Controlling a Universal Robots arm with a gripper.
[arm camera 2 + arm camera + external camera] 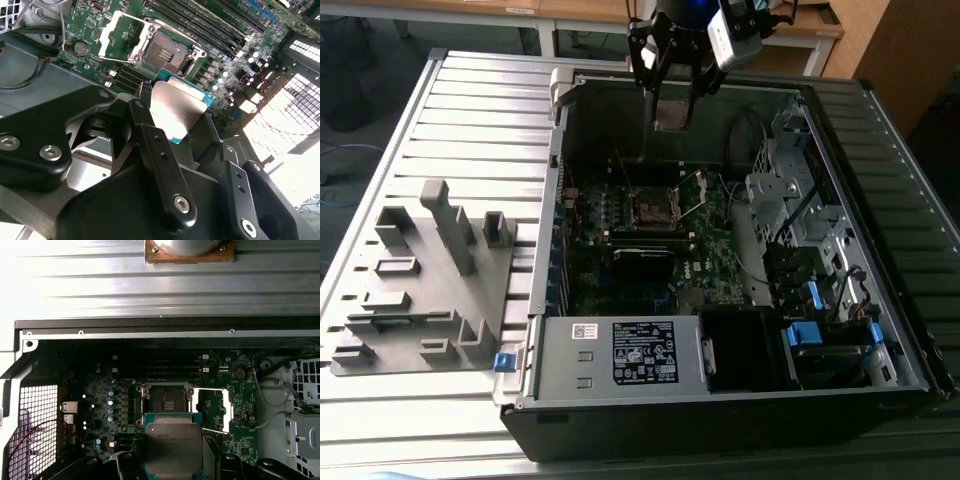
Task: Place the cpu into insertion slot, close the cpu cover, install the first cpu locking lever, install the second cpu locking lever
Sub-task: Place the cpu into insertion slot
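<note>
Claw (175, 120) clenched on the cpu (179, 109), pinching two opposite edges and leaving the grey-silver top bare toward both wrist views; likely held this way to keep the underside contacts untouched and the chip level for a straight descent. Hovering well above the insertion slot (165, 401), not yet seated, high over the green board inside the open computer case (880, 330) on the ribbed table (470, 120). Just beside the slot, cpu cover (214, 410) tipped back on its hinge and lying open, apparently to leave the dark socket unobstructed from above. Chip flat in the claw, metal face up, contact side down toward the board. Square in outline, so no real long axis to speak of; in the first wrist view, edges roughly parallel to the slot's silvery rim, hinting at rotation already matched to the socket. Seemingly skewed against the slot in the second wrist view, possibly from the camera's slant alone. Locking levers too thin to judge.
</note>
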